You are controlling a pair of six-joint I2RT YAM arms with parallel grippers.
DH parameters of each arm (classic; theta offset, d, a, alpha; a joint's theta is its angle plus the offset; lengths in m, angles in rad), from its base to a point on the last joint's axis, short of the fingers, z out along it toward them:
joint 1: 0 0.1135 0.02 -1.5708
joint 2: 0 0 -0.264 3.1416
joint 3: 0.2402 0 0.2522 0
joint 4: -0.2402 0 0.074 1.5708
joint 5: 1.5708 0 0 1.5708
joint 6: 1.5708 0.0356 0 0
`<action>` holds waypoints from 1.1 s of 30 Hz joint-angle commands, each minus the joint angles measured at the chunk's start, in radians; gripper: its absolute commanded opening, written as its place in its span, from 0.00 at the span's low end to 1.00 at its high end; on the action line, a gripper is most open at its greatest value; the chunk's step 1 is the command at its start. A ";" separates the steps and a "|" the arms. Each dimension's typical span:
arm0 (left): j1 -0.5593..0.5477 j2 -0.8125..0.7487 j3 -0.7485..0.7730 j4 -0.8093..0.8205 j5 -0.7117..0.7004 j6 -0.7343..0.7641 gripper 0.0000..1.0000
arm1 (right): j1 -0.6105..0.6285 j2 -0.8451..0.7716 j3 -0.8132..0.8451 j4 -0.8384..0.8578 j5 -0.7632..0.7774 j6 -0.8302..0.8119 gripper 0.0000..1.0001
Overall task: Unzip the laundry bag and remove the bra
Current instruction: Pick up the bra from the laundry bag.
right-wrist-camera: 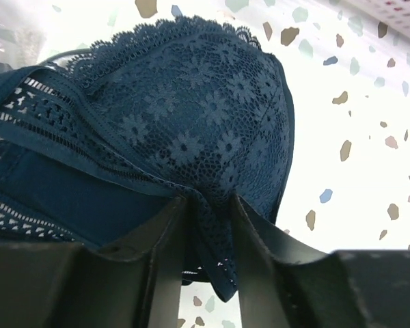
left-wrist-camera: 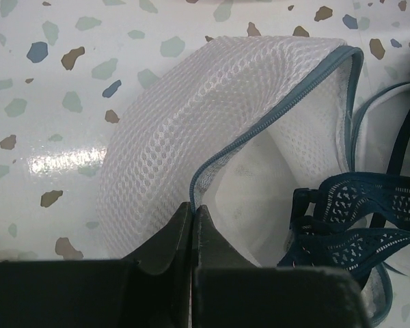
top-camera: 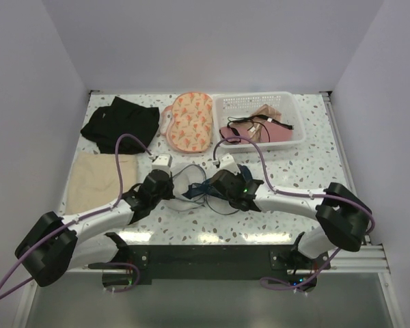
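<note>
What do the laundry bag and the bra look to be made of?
The laundry bag: white honeycomb mesh, likely synthetic, matte, with teal zipper tape along its open edge. The bra: dark blue floral lace with scalloped trim, soft-looking; fibre unclear.

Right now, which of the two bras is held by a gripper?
The dark blue lace bra, pinched between the fingers of the right gripper. The pink bra lies untouched in the white basket at the far side.

On the surface (top-camera: pixel 307 171) I see a black garment (top-camera: pixel 119 123) far left and a beige cloth (top-camera: pixel 96 179) nearer me. An orange pouch (top-camera: pixel 189 121) lies beside a white basket (top-camera: pixel 253 96) holding pink garments (top-camera: pixel 273 131).
</note>
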State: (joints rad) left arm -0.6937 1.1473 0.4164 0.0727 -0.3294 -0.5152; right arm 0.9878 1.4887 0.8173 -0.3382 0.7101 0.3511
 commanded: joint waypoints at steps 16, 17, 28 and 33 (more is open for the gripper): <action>0.006 -0.035 0.001 -0.033 -0.077 -0.060 0.00 | -0.028 -0.194 -0.001 0.025 0.060 0.055 0.00; 0.006 -0.032 0.002 -0.034 -0.079 -0.062 0.00 | -0.029 -0.247 -0.010 0.033 0.057 0.051 0.00; 0.006 -0.008 0.015 -0.044 -0.083 -0.083 0.00 | -0.028 -0.571 -0.101 0.171 0.003 -0.032 0.00; 0.006 -0.014 0.012 -0.056 -0.091 -0.095 0.00 | -0.029 -0.630 -0.099 0.205 0.043 -0.040 0.00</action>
State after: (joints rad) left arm -0.6937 1.1381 0.4091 0.0174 -0.3897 -0.5846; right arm 0.9619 0.9031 0.7170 -0.2276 0.7063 0.3283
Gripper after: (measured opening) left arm 0.029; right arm 0.015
